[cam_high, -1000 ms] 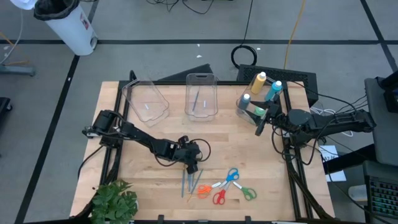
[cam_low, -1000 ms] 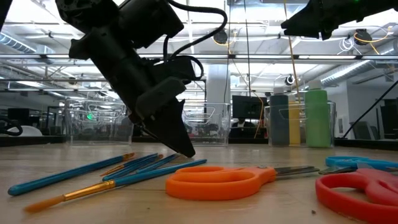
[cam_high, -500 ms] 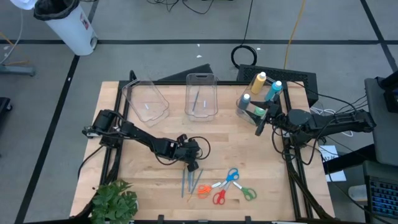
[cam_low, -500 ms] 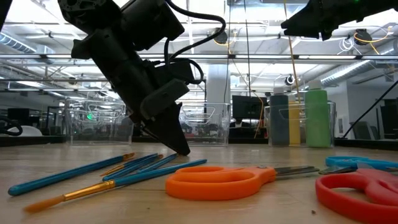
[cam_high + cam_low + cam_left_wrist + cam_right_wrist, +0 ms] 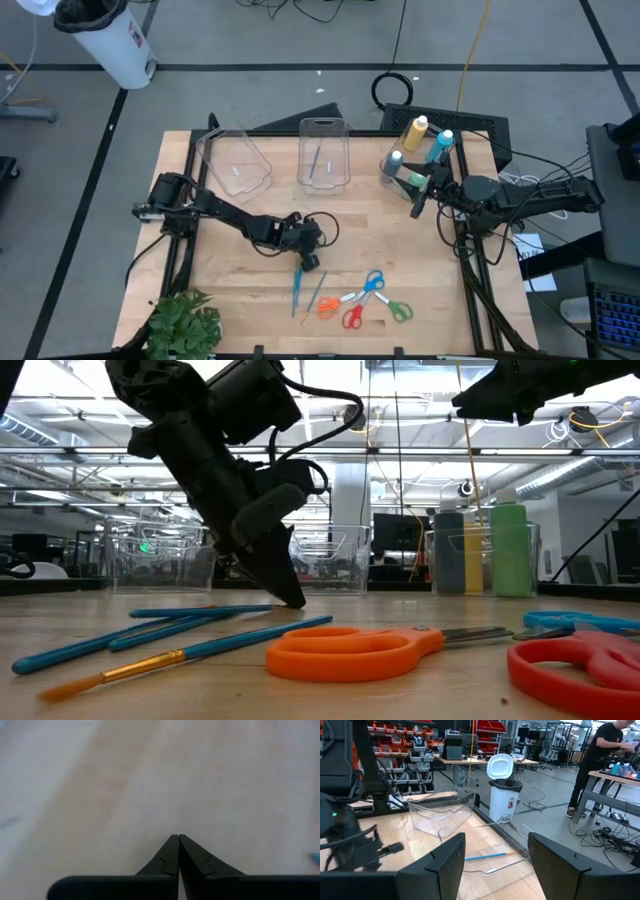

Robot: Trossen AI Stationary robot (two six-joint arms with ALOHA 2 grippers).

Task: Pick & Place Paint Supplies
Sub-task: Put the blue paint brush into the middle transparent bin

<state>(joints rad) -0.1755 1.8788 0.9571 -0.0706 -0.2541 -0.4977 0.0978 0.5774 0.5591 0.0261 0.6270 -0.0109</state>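
Sorting paint supplies, far from finished.
Left gripper (image 5: 309, 262) is pressing clenched, apparently empty, beside thin blue-handled brushes (image 5: 298, 287); colourful plastic-handled scissors (image 5: 362, 299) are lying unsorted on the wooden worktop (image 5: 400, 240); right gripper (image 5: 418, 196) is waiting open.

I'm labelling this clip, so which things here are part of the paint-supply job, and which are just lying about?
Part of the job:
- brushes
- scissors
- paint bottles
- left gripper, shut at the brushes
- right gripper, open beside the bottles

Lying about:
- plant
- white bin on the floor
- clear bins
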